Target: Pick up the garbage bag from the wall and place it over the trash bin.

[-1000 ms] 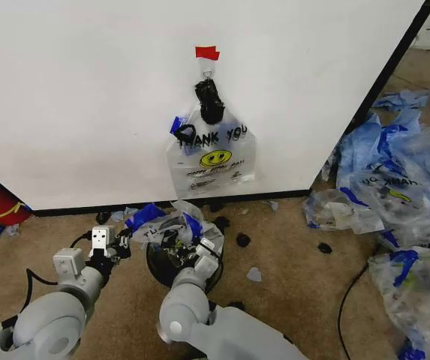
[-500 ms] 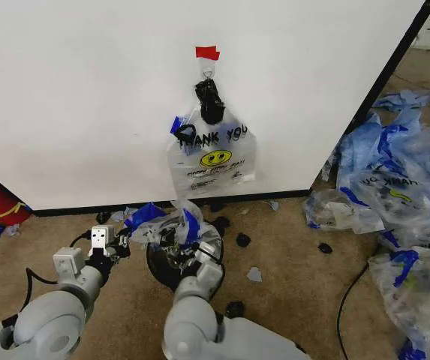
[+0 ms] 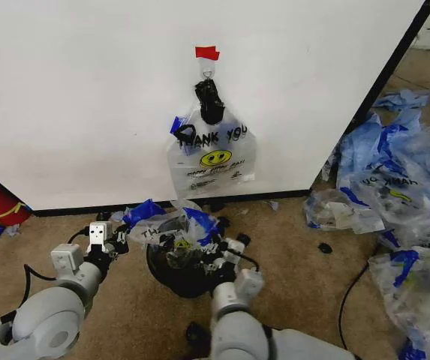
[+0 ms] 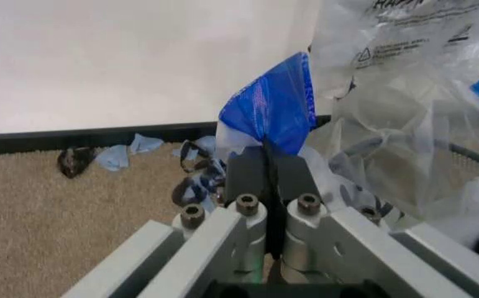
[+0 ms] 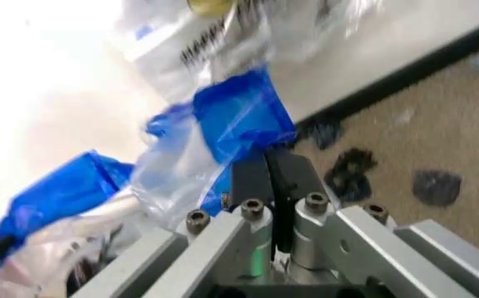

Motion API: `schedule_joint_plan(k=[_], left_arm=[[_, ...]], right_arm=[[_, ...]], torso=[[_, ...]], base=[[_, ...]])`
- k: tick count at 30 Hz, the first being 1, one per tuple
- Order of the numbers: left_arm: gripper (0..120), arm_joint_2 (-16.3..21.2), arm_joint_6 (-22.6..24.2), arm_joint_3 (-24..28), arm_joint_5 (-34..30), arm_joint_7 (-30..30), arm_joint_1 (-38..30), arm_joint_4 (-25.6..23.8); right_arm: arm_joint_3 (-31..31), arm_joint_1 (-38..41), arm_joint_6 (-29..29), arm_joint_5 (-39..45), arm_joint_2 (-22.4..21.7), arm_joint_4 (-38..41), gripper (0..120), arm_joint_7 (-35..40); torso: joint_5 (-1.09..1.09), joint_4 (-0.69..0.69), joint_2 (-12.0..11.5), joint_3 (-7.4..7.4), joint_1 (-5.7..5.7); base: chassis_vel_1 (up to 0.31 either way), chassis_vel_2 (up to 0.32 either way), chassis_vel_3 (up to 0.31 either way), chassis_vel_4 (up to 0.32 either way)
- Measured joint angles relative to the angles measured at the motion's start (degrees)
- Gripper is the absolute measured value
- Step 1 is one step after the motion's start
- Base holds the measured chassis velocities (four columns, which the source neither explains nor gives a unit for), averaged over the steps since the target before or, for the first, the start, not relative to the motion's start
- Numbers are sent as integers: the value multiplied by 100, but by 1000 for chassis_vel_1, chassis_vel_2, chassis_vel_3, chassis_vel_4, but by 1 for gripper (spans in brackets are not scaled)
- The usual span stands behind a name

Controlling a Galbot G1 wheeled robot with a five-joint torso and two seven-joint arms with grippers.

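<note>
Plastic garbage bag (image 3: pixel 171 227) (both end effectors clamped on it) now wider over trash bin (image 3: pixel 181 276).

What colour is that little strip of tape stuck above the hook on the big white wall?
Red. The tape strip shows best in the head view.

One round black wire-mesh trash bin (image 3: pixel 181 274) stands near on the carpet, with one thin see-through garbage bag (image 3: pixel 171 226) with blue handles over it. One flat bundle of like bags (image 3: pixel 213 154) hangs on the one white wall panel (image 3: pixel 87 97), under one red tape strip (image 3: pixel 207 52). Two claws: left (image 3: pixel 118 238), right (image 3: pixel 226 251).
</note>
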Motion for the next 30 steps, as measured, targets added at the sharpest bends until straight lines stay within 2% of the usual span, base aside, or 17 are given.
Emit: schedule_joint_plan(k=[13, 21, 30], left_arm=[[0, 201, 50, -43, -207, -112, 22, -359], [0, 300, 76, -53, -307, -233, 94, -543], [0, 324, 112, -91, -350, -379, 325, -668]], right_arm=[[151, -257, 99, -254, -1178, 800, 0, 43], [121, -518, 45, -283, -1631, 1191, 0, 246], [60, -879, 48, -412, -1760, 1123, 0, 275]], torso=[[1, 1, 0, 0, 0], [0, 0, 0, 0, 0], [-2, 0, 0, 0, 0]], base=[[0, 0, 0, 0], [0, 0, 0, 0], [0, 0, 0, 0]])
